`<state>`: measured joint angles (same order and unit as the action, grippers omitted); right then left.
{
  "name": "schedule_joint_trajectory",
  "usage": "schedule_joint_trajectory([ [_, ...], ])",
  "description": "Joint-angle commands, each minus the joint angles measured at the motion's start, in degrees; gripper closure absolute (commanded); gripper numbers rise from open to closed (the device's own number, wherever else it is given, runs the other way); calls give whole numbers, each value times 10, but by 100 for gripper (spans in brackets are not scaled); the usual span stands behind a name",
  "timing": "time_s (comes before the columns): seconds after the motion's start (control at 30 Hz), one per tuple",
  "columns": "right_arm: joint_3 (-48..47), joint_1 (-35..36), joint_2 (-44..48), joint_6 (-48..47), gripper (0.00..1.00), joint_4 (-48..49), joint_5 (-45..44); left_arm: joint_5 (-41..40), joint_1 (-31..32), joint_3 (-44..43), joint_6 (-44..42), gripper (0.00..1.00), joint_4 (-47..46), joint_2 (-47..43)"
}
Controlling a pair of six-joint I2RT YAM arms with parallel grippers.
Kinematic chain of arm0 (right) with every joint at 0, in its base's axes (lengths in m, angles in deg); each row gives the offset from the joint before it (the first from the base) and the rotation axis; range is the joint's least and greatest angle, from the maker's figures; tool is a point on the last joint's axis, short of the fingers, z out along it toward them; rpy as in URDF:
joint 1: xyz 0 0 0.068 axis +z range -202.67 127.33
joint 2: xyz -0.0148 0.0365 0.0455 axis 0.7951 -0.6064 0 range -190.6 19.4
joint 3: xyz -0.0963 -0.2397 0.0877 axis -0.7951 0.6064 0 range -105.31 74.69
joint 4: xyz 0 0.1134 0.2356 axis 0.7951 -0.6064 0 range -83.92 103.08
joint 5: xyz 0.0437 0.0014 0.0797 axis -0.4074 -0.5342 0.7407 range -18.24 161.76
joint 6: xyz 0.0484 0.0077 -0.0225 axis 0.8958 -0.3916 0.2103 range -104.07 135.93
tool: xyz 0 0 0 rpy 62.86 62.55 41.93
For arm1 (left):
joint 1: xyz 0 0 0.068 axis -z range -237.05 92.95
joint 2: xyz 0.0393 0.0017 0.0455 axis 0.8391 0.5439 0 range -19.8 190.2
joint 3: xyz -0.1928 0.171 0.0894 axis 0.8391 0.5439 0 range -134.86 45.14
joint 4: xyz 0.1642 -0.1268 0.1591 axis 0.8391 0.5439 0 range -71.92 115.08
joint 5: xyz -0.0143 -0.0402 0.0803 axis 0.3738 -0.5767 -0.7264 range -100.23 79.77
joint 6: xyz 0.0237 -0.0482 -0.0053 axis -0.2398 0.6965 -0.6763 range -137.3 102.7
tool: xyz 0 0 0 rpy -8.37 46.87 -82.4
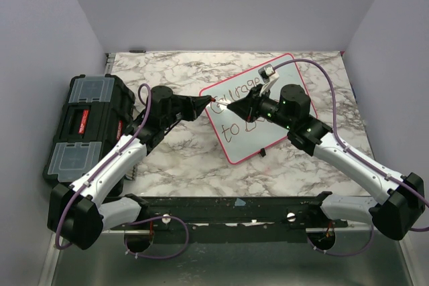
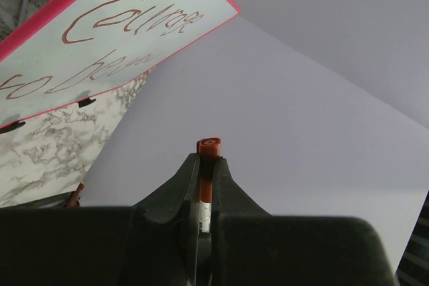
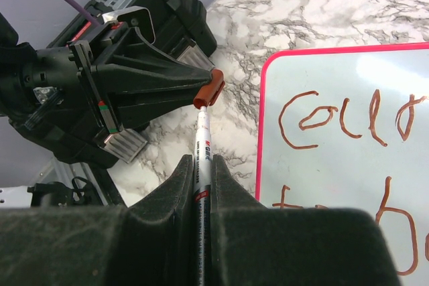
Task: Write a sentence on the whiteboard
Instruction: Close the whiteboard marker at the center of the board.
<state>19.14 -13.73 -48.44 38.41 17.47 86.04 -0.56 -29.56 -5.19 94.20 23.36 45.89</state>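
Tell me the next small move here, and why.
Probably push the marker in the right gripper straight into the cap held by the left gripper: its tip sits at the cap's mouth, and the whiteboard already carries writing.

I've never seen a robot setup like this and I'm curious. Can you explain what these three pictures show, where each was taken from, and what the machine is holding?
These are two robot arms bolted side by side at the near edge of a marble-patterned table, each ending in a two-finger gripper. The wide picture looks down from above and behind them. The other two come from a camera on each wrist, so you see that arm's own fingers at the bottom.

On the table lie a whiteboard bearing a handwritten sentence, and a black toolbox.

The right gripper is shut on a marker. The left gripper is shut on a red cap, with the marker's tip right at the cap.
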Motion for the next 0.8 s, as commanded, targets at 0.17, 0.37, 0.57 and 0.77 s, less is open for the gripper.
schedule_joint_trajectory([
  [0.17, -21, 4, -27, -3, 99, -10, -3, 4, 4, -13, 7, 100, 1, 7],
  [0.37, -33, 8, -38, -5, 99, -10, -12, -2, 5, -15, 5, 100, 12, 7],
  [0.57, -56, 16, -59, -18, 99, -22, -24, -6, 11, -26, 6, 100, 36, 12],
  [0.77, -73, 31, -78, -46, 99, -39, -51, -4, 11, -51, 6, 100, 86, 19],
])
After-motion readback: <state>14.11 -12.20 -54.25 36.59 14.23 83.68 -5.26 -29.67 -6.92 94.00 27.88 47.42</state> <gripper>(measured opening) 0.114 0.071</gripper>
